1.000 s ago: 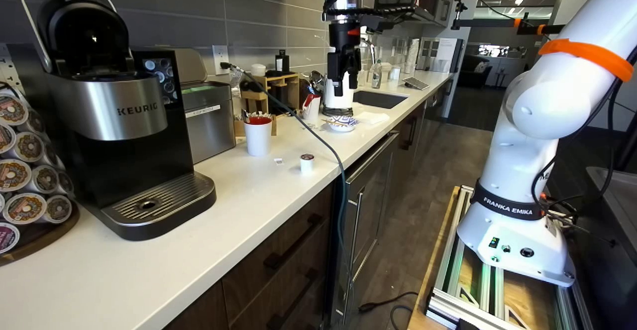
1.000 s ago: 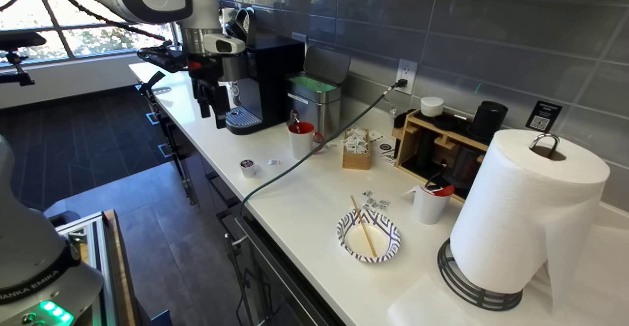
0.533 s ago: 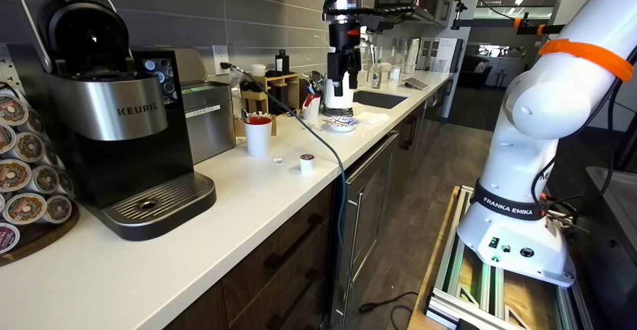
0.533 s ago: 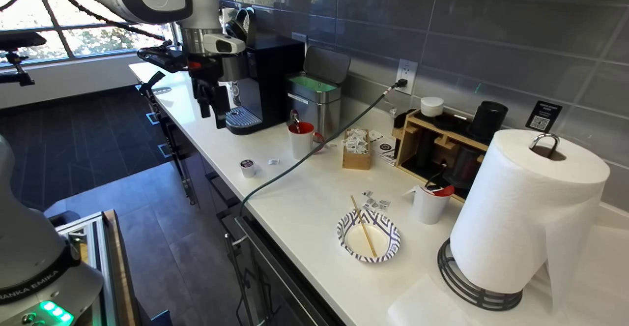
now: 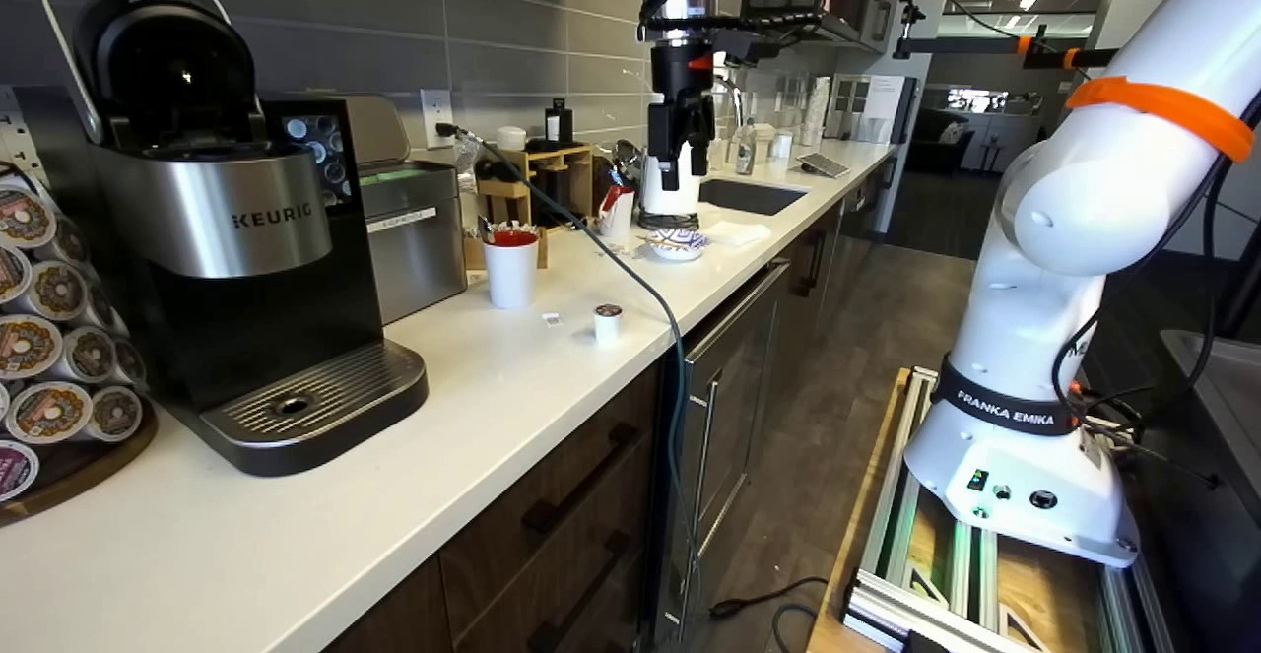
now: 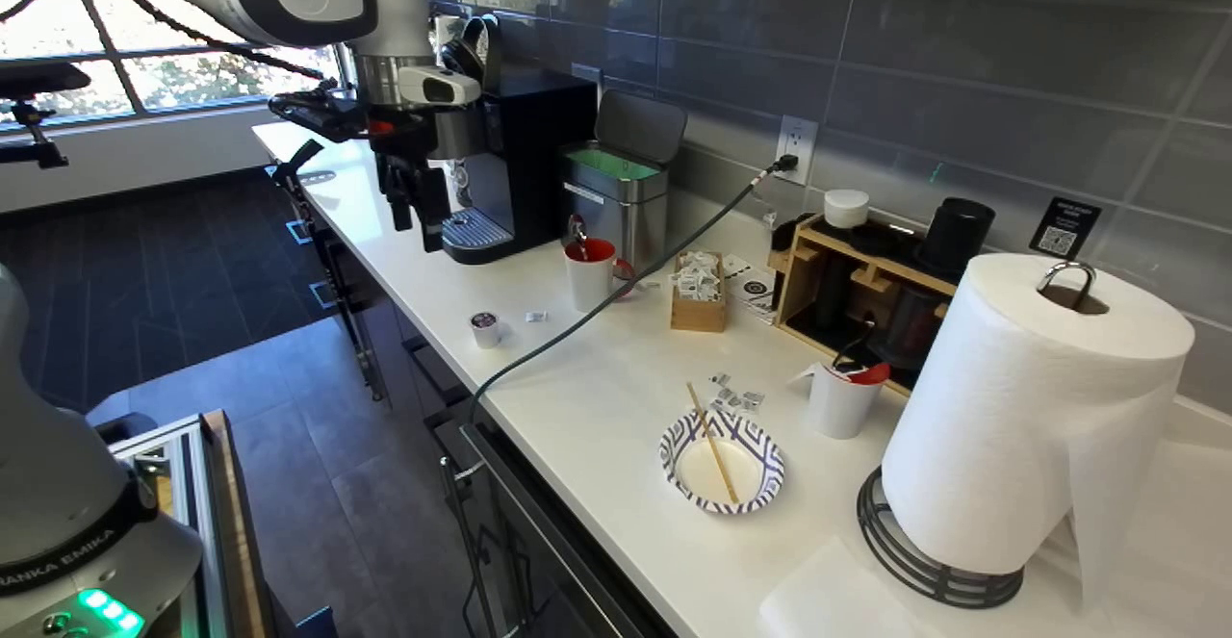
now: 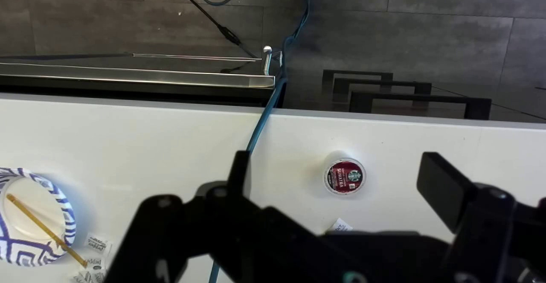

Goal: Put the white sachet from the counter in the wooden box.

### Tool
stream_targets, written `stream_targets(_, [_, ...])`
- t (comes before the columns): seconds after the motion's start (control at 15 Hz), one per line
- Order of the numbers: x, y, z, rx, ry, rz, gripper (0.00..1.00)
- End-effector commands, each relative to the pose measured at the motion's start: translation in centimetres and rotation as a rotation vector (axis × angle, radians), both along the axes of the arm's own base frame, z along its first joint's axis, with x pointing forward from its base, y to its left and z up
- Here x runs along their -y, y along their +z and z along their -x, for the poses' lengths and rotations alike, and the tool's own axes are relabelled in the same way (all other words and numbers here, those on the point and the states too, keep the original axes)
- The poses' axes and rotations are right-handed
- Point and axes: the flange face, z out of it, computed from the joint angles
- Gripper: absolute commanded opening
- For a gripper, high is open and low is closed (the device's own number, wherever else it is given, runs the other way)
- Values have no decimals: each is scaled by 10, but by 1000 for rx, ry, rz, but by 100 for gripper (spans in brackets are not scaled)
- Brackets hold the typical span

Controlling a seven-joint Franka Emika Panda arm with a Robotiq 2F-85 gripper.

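Your gripper (image 7: 337, 172) hangs empty, fingers (image 7: 445, 189) apart; coming down this wide on the white sachet (image 6: 536, 316), which lies on the counter (image 6: 597, 397) near the coffee pod (image 6: 485, 331), could tip the pod, and carrying low toward the wooden box (image 6: 695, 317) could snag the cable (image 7: 261, 125).

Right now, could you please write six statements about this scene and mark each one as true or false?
1. The white sachet near the coffee pod lies on the counter. True.
2. The bin is shut. False: the metal bin stands open, its lid raised.
3. The wooden box holds packets. True.
4. A cup stands in the bowl. False: a stick rests in the patterned bowl.
5. The gripper is open. True.
6. The paper roll lies flat. False: the paper towel roll stands upright.
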Motion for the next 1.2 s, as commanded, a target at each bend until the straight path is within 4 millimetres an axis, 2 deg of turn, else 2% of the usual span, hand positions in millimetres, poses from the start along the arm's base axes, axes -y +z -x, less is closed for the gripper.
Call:
stream_targets(0.0, [0, 0, 0, -1, 0, 0, 100])
stream_targets(0.33, [2, 3, -5, 12, -49, -66, 100])
stream_targets(0.6, [-13, 9, -13, 112, -90, -190, 100])
stream_targets(0.73, [-17, 15, -14, 161, -76, -185, 100])
stream_targets(0.8, [-12, 13, -15, 130, -64, -167, 100])
stream_targets(1.13, [-15, 16, -16, 150, -60, -169, 100])
